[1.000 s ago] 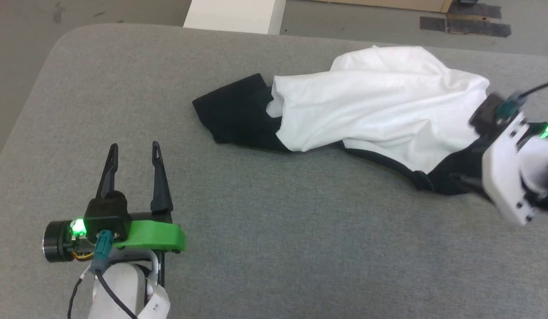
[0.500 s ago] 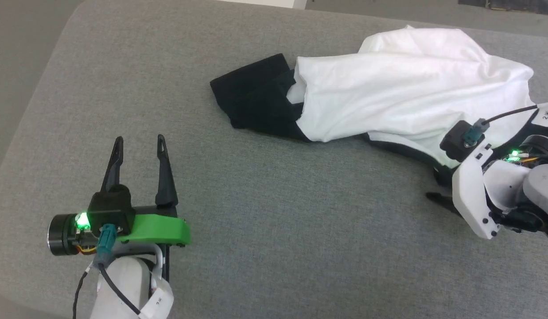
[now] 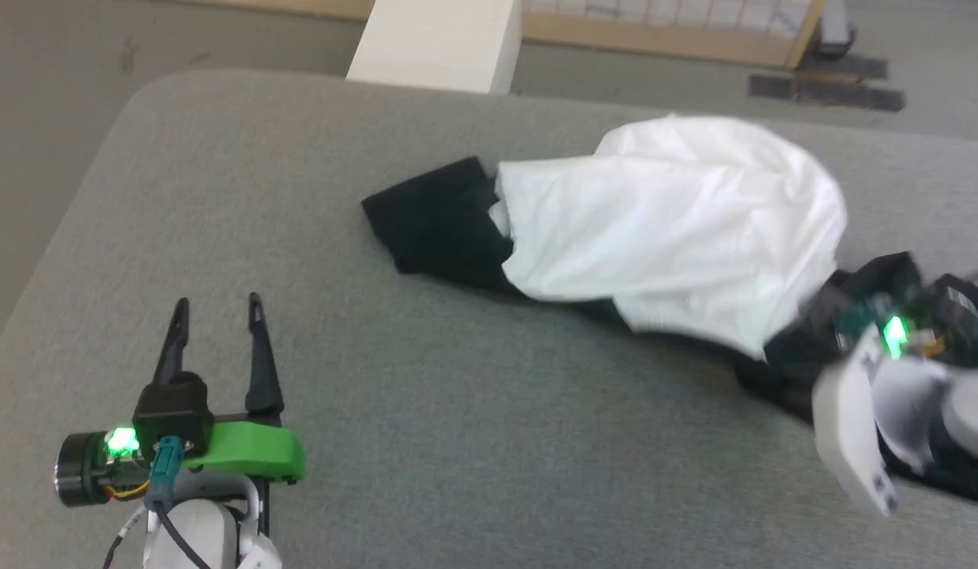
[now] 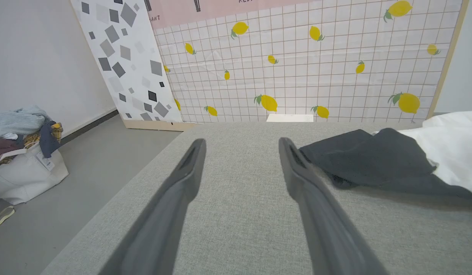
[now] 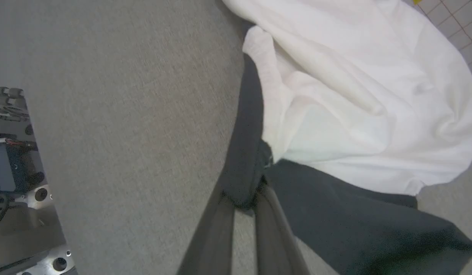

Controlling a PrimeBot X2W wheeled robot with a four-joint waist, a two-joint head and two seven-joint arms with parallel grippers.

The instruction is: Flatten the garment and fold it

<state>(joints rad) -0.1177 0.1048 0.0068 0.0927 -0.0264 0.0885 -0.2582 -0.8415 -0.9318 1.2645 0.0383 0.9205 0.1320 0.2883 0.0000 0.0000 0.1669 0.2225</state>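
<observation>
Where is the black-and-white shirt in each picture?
Head view: the shirt lies crumpled at the upper right.
Left wrist view: shirt at the right edge, black part leftmost.
Right wrist view: shirt across the right side, white above black.
Shared landmark: the grey table under it.

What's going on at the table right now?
The robot is working on a T-shirt that lies bunched up on the grey padded table. Its right gripper is shut on a black fold at the shirt's right end. The left gripper is open and hovers over bare table to the left of the shirt, touching nothing. The shirt is not flattened yet, and no fold has been made.
</observation>
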